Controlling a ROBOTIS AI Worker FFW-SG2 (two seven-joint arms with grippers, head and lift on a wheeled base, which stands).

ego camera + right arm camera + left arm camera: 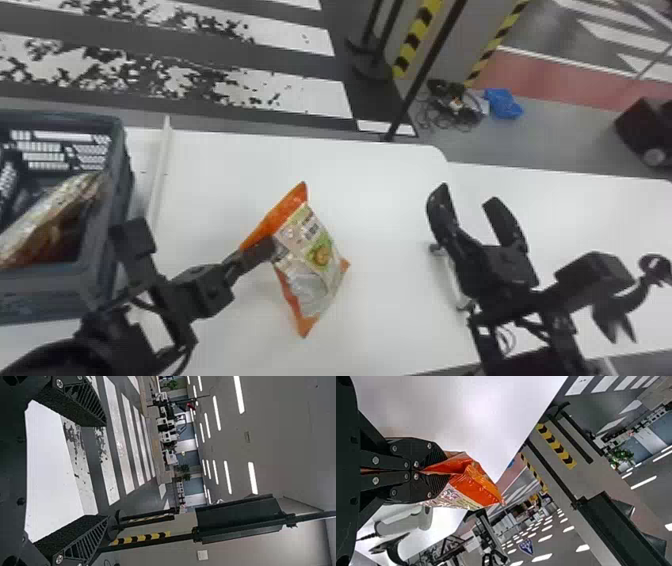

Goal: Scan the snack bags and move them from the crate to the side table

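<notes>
The left hand (265, 248) is gripping an orange snack bag (312, 260) by one edge, its fingers pressing together with the wrapping pinched between them. The bag is hanging tilted over the white surface (380, 200), and its printed pale panel with a green patch is facing the head camera. In the left wrist view, the orange end of the bag is creasing and bulging out beyond the fingertips.

The right hand (467, 194) is holding nothing; its two fingers are standing wide apart, over the right part of the work area. A white scanner (403, 523) is showing against the surface in the left wrist view, with a dark cord running from one end.

At the robot's left, a gray crate (50, 295) is standing on the surface, and a shiny silver and brown bag (50, 215) is leaning slantwise inside it. To the robot's right, a second white surface (605, 210) is extending. Beyond the surfaces, a black pole (425, 72) is rising from the floor, and tangled cables (450, 110) are lying near a blue item (502, 103).
</notes>
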